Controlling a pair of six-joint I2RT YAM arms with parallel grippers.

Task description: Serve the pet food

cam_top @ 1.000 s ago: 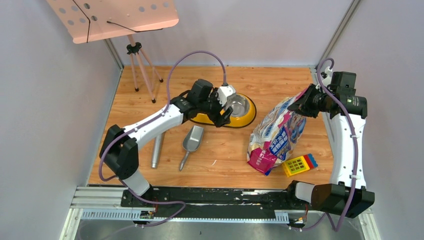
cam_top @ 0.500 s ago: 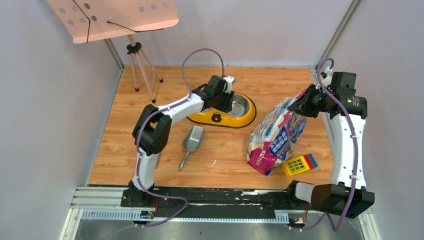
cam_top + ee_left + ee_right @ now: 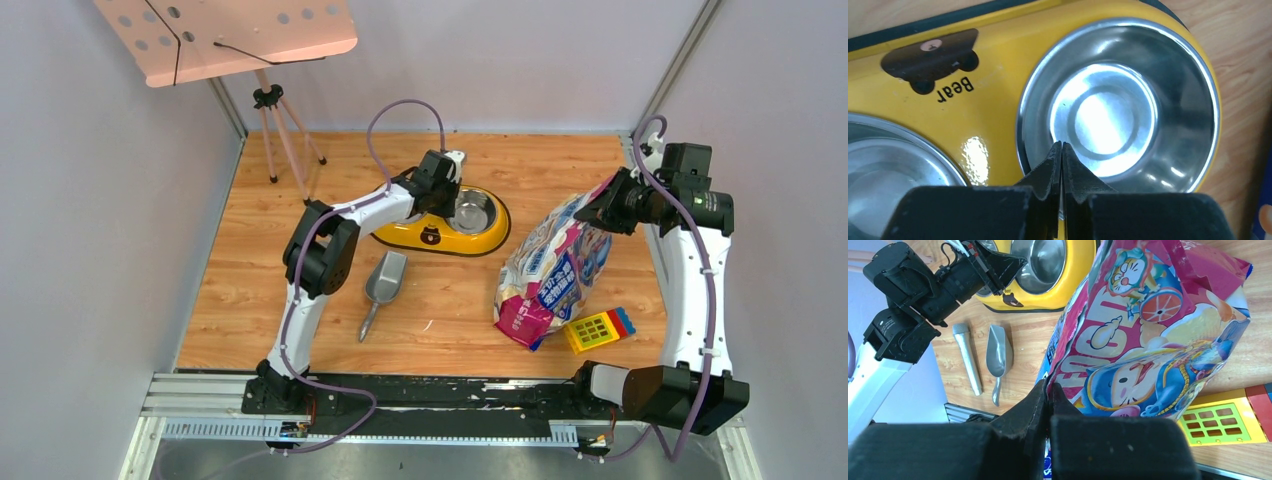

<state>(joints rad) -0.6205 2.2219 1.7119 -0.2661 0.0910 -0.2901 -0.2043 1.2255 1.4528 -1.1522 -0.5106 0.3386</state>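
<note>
View from above of a wooden desk (image 3: pixel 260 280) with two robot arms bolted along its near edge. One yellow double feeder (image 3: pixel 432 238) lies on the far half of the desk, with two steel bowls set in it; both bowls show bare shiny metal. The left arm (image 3: pixel 318 262) reaches over the feeder. The left end effector (image 3: pixel 1062 150) hangs at the rim of one bowl (image 3: pixel 1108 107), its two fingers pressed together with only a hairline slit between them. They do not pinch the rim. The second bowl (image 3: pixel 883 160) sits at the edge of the left wrist view, near one dark bear badge (image 3: pixel 930 57) marked "Bear".

One glossy pink and blue pet food bag (image 3: pixel 553 272) stands leaning to the right of the feeder, apart from it. The right arm (image 3: pixel 690 290) reaches to its top, and the right end effector (image 3: pixel 1048 392) is closed on an upper edge of the bag, both fingers clamped on the foil. The pet food itself is hidden inside the bag.

One grey metal scoop (image 3: pixel 383 284) lies on the desk just in front of the feeder, handle towards the arms. One silver cylinder (image 3: pixel 967 357) lies beside the scoop, nearly parallel to it. One yellow toy (image 3: pixel 598 328) with a green grid and coloured blocks lies just beside the foot of the bag. One pink perforated music stand (image 3: pixel 230 35) on a tripod stands at the far left corner
</note>
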